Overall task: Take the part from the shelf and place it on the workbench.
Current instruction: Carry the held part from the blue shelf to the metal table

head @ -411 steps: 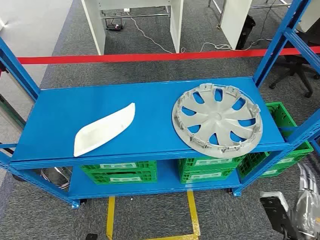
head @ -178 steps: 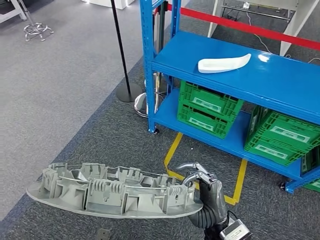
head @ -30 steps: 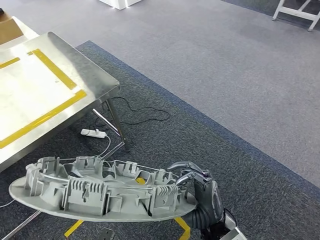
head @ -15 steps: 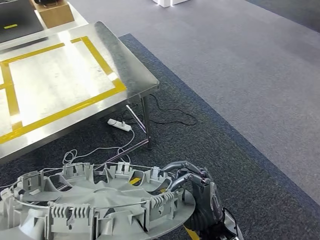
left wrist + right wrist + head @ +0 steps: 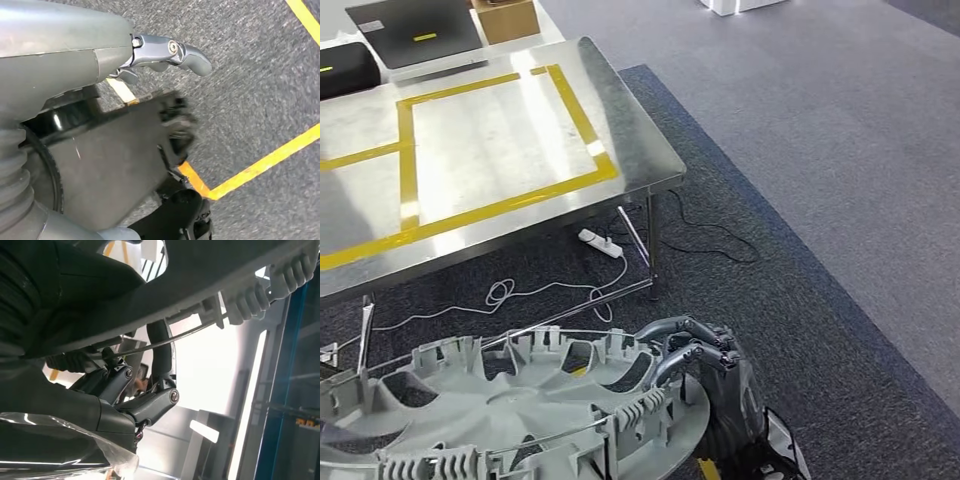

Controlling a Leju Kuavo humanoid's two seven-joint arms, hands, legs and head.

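Wheel cover is looking like matt grey moulded plastic, ribbed on its rim. Workbench top is showing brushed, reflective sheet metal with yellow tape lines. Right hand fingers are looking satin dark grey. Carpet is looking rough, woven, grey.

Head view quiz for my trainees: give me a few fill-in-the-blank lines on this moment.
1. The right robot hand holds the grey ____ by its rim.
2. The workbench top is marked with ____ tape.
3. A white power strip lies on the ____ under the workbench.

Missing words: wheel cover; yellow; carpet
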